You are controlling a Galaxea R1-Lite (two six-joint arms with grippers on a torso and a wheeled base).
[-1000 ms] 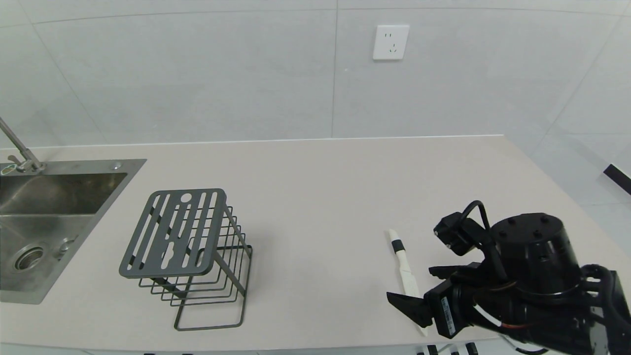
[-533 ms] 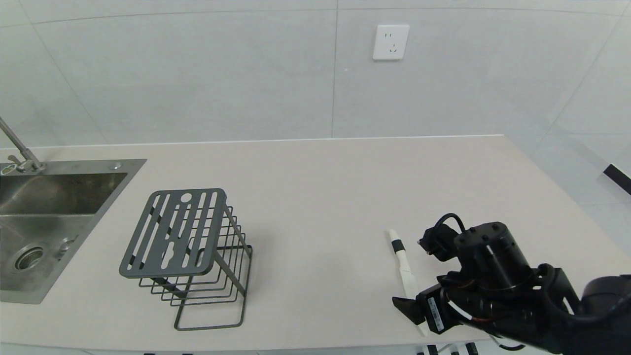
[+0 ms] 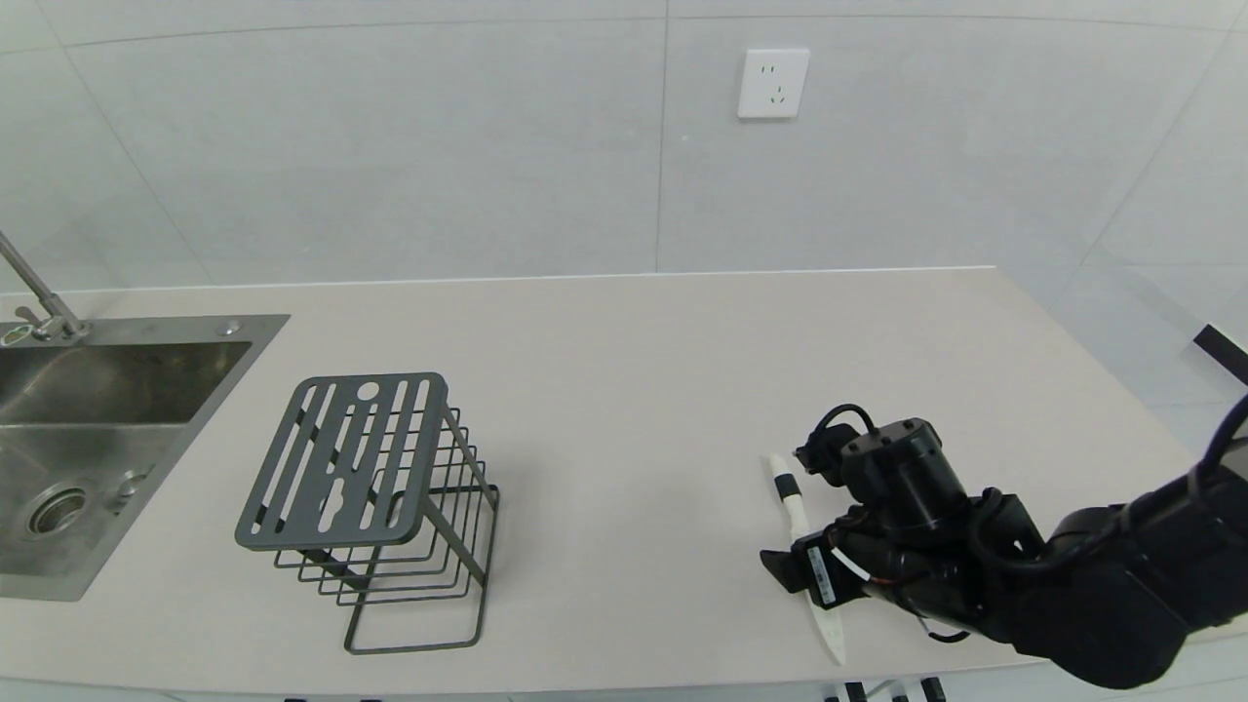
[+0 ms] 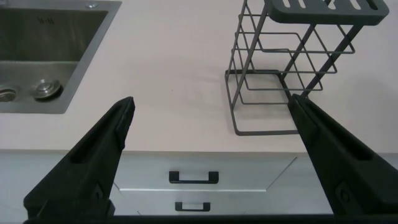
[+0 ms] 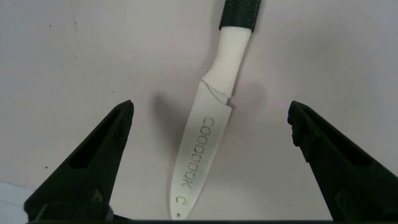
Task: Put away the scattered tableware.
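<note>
**Desk:** Where's the tableware?

**Me:** I see one piece, a white knife [image 3: 792, 499]. It lies flat on the counter [image 3: 634, 390] in the lower right of the head frame. The handle, with its black band, points toward the back wall. The blade tip points toward the near edge.

**Desk:** And the right arm?

**Me:** The right gripper [image 3: 801, 570] sits over the knife about where the handle meets the blade. On the wrist camera the knife [image 5: 214, 124] runs between the fingers [image 5: 87, 168]. The right gripper [image 5: 210, 118] is spread wide, with bare counter between each finger and the blade. It holds nothing. I can't tell whether the tips touch the counter.

**Desk:** Left arm?

**Me:** The left gripper [image 4: 211, 106] is also spread wide and holds nothing. It hangs out past the counter's front edge, with two drawer handles [image 4: 193, 178] below it. Its camera looks across at the rack [image 4: 298, 62] and the corner of the sink [image 4: 99, 31].

**Desk:** Where's the rack on the head view?

**Me:** The rack [image 3: 370, 507] is dark wire with a slotted top plate. It stands upright at lower left of centre, well apart from the knife. The sink [image 3: 244, 356] is let into the counter at the far left, and the faucet [image 3: 34, 288] is at its back corner. A wall socket [image 3: 773, 83] is on the tiles, upper right of centre.
</note>
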